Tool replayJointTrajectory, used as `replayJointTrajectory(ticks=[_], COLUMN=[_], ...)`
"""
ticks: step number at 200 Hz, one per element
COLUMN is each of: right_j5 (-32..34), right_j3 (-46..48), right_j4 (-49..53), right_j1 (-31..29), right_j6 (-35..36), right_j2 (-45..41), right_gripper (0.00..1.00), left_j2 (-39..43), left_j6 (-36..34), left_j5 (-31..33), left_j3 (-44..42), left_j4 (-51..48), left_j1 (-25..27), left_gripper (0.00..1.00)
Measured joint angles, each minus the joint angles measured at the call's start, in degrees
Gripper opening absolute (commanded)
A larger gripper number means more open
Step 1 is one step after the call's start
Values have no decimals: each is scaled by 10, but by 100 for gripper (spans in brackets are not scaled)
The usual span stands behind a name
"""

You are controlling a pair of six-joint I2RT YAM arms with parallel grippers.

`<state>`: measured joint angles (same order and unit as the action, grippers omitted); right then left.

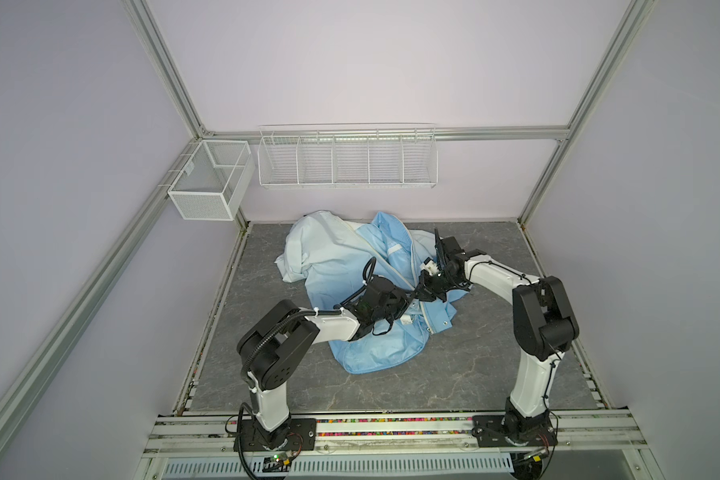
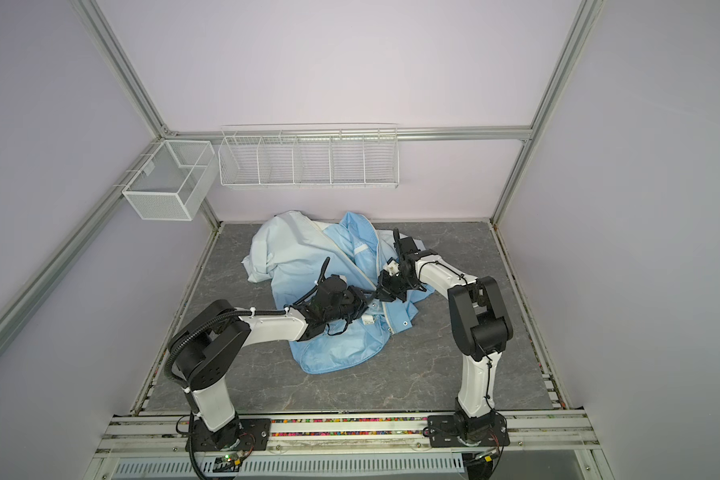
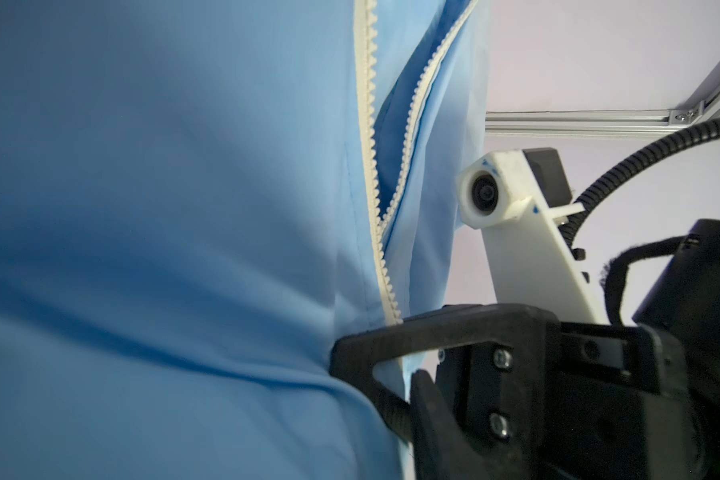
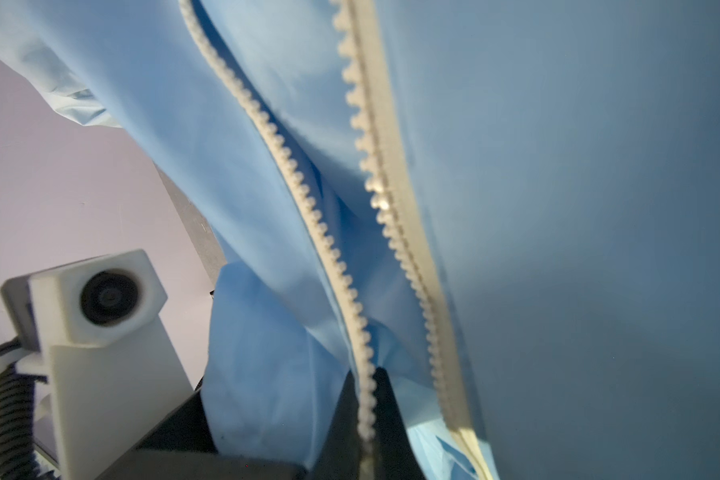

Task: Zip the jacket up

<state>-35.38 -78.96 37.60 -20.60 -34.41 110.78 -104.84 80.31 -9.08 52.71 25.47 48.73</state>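
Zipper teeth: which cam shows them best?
Right wrist: both rows of zipper teeth fill the frame, large, with single teeth distinct and unmeshed. Left wrist shows both rows too, smaller and softer. In both top views they're only a thin white line on the jacket.

**Much stays unclear where the grippers meet**

In both top views the left gripper [image 1: 409, 296] and the right gripper [image 1: 421, 289] meet above the jacket [image 1: 329, 257], too small there to show how the left one's jaws stand or what they touch. The arms [image 1: 333, 324] cover the middle stretch of the zipper [image 1: 412, 255]; where its slider sits cannot be told. In the left wrist view the jacket's nearest folds are blurred and the zipper's rows run off the edge. In the right wrist view the edge cuts off the right gripper's dark fingers [image 4: 341, 436] flanking one tooth row.
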Motion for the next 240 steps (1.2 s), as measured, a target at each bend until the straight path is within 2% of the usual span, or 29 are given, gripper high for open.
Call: replayJointTrajectory(ticks=[9, 41, 54, 92, 145, 166, 191, 240], right_j5=[0, -6, -7, -7, -12, -18, -45, -80], right_j3=[0, -3, -3, -5, -6, -9, -21, -28], right_j4=[3, 11, 15, 21, 29, 29, 3, -21], right_j1=[1, 1, 1, 2, 3, 3, -5, -24], right_j6=[-1, -3, -3, -3, -3, -3, -9, -12], right_j2=[1, 4, 5, 6, 8, 9, 11, 11], right_gripper=[8, 7, 8, 8, 8, 8, 8, 8], left_j2=[0, 0, 0, -3, 5, 20, 35, 37], left_j6=[-5, -13, -15, -16, -34, -44, -54, -61], left_j5=[-4, -12, -16, -30, -47, -57, -103, -150], left_j3=[-4, -25, -28, -28, -33, -40, -55, -60], left_j4=[9, 40, 46, 64, 65, 61, 70, 72], left_j1=[0, 0, 0, -2, -4, -4, 14, 30], left_gripper=[22, 40, 43, 43, 38, 43, 47, 44])
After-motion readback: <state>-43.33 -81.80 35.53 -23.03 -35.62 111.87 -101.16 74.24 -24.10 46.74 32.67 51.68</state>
